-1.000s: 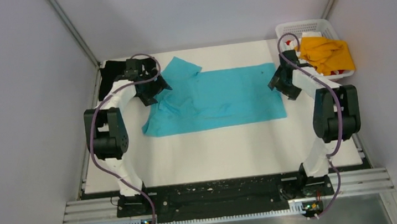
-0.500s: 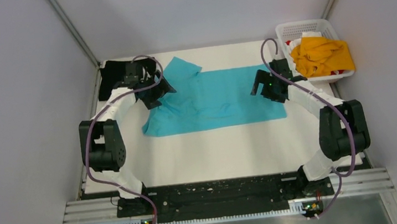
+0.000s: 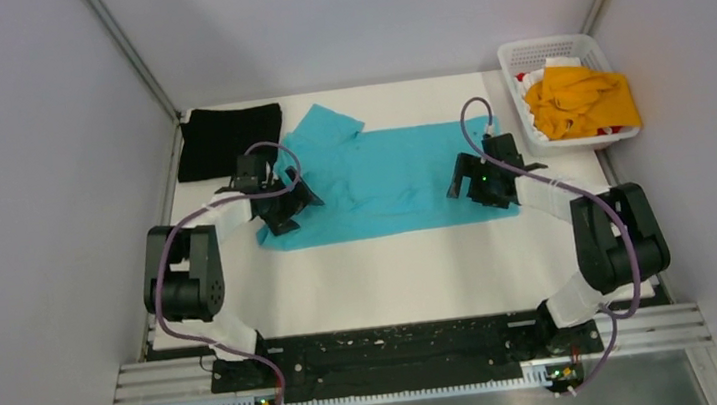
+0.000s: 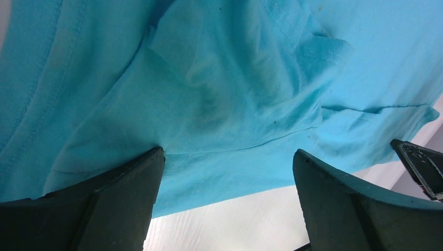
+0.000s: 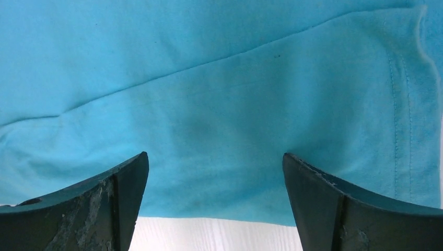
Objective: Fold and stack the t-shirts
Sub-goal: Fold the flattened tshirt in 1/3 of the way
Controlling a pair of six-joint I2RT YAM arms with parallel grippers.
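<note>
The turquoise-blue t-shirt (image 3: 387, 174) lies spread on the white table, a sleeve sticking out at its far left. My left gripper (image 3: 287, 210) is open over its near left corner; the left wrist view shows wrinkled blue cloth (image 4: 219, 94) between the spread fingers (image 4: 120, 198). My right gripper (image 3: 474, 190) is open over the near right corner; the right wrist view shows the hem (image 5: 407, 104) and the near edge. The black t-shirt (image 3: 229, 140) lies folded at the far left. The orange-yellow t-shirt (image 3: 583, 98) is bunched in the basket.
A white lattice basket (image 3: 520, 53) stands at the far right corner of the table, with some red and white cloth under the orange-yellow shirt. Grey walls close in both sides. The white table surface (image 3: 393, 279) lies bare in front of the blue shirt.
Both grippers have moved toward me, from the shirt's far side edges down to its near corners. The left arm has uncovered the black shirt. The blue shirt has shifted little.
</note>
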